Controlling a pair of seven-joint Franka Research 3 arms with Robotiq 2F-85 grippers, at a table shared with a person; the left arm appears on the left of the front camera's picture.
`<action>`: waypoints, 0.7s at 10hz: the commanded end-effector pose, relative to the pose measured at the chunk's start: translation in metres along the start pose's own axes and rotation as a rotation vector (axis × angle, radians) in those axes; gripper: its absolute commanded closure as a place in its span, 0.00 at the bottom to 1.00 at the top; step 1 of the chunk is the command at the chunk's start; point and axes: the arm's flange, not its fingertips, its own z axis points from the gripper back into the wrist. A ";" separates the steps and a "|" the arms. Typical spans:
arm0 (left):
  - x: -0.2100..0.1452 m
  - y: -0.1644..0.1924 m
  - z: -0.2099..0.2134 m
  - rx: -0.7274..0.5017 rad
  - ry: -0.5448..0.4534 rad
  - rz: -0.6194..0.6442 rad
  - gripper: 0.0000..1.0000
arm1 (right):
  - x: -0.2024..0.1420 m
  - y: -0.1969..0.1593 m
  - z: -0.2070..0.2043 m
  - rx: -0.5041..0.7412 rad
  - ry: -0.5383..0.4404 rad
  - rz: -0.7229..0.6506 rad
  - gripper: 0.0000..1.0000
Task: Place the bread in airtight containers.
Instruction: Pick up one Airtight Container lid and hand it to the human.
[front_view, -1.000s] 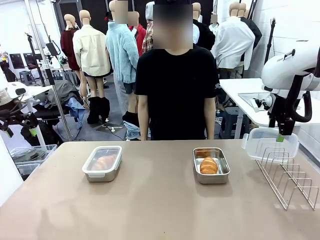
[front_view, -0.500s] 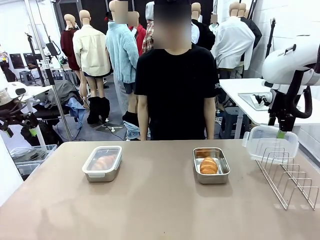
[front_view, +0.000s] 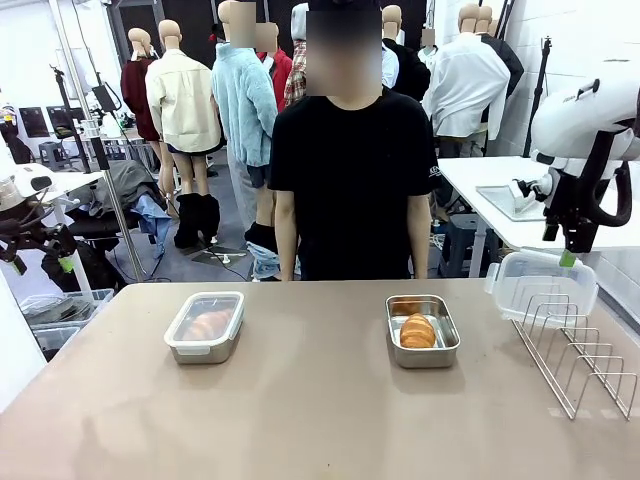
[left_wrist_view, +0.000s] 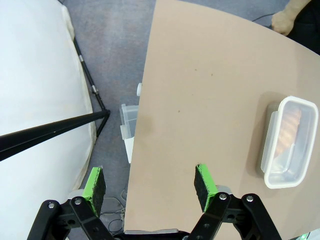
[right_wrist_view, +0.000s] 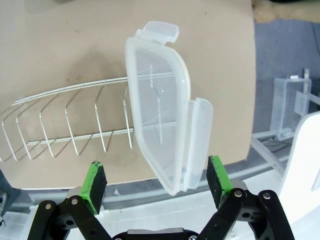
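Rising a little, the right gripper (right_wrist_view: 156, 179) hangs wide open above the loose clear lid (right_wrist_view: 161, 107) leaning in the wire rack (right_wrist_view: 65, 125). Two tins: the open tin (front_view: 422, 331) holding one croissant (front_view: 417, 331), and the lidded tin (left_wrist_view: 287, 142), seen ahead of the open, empty left gripper (left_wrist_view: 150, 185).

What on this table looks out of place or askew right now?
One thing: the clear lid stands propped in the wire rack at the table's right end, while the right tin sits open with its bread uncovered. The left tin is lidded over its own roll. Nothing looks spilled or damaged.
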 end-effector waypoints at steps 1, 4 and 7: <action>0.000 0.000 0.002 0.011 -0.002 0.006 0.08 | -0.001 0.001 0.016 -0.016 0.022 0.002 0.00; 0.000 0.000 0.002 0.011 -0.002 0.006 0.08 | 0.001 -0.027 0.012 0.027 -0.002 0.043 0.00; 0.000 0.000 0.002 0.011 -0.002 0.006 0.08 | 0.001 -0.050 -0.003 0.094 -0.042 0.046 0.00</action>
